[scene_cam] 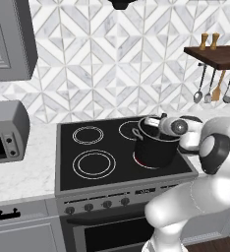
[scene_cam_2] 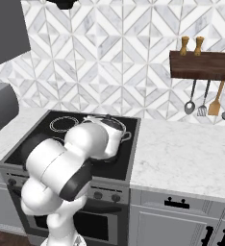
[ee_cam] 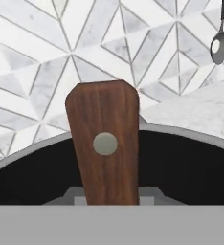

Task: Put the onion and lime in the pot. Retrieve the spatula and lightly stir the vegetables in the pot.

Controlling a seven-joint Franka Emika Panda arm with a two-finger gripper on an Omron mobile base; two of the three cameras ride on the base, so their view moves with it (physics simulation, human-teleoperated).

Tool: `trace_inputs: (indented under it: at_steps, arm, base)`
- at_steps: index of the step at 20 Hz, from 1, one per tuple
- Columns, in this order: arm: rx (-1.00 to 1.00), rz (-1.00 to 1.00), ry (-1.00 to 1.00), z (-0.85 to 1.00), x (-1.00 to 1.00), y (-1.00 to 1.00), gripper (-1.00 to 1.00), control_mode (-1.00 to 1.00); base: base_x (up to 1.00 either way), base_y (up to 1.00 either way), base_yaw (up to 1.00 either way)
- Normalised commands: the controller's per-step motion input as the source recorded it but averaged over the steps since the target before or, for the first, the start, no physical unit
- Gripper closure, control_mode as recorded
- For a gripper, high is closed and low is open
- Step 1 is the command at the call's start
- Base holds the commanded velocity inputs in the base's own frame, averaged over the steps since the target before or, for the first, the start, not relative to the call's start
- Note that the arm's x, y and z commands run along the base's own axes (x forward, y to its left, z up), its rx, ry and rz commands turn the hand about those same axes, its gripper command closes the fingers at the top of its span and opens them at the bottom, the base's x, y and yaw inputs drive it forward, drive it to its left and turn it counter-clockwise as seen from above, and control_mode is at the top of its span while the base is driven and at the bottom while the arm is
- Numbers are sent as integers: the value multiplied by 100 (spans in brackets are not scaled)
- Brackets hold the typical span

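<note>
My gripper (ee_cam: 111, 198) is shut on the spatula, whose brown wooden handle (ee_cam: 104, 143) with a round metal rivet stands up between the fingers. Just beyond it curves the thin light rim of the dark pot (ee_cam: 190, 158). From the left base view the pot (scene_cam: 154, 147) stands on the stove's front right burner, with my hand (scene_cam: 158, 124) over its opening. In the right base view my arm covers most of the pot (scene_cam_2: 115, 134). The onion and lime are hidden, and so is the spatula's blade.
The black cooktop (scene_cam: 92, 147) has free burners to the left of the pot. A wooden rack (scene_cam_2: 203, 65) on the wall holds several hanging utensils (scene_cam_2: 208, 103) and two shakers. White counter (scene_cam_2: 181, 158) runs right of the stove; a toaster oven (scene_cam: 4, 133) sits left.
</note>
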Motion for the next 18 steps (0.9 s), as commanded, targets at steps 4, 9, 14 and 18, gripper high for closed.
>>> trace_inputs:
  at_steps: [4,9,14,18]
  arm:
    - [0,-9,-13,0,-17,23,100,-100]
    - [-10,-11,-23,0,-10,42,100,-100]
    - [-17,-17,-1,-5,-20,30,100,-100]
    - [-11,-17,17,-49,-37,24,100,-100]
  base:
    - [0,0,0]
    - [0,0,0]
    - [0,0,0]
    - [0,0,0]
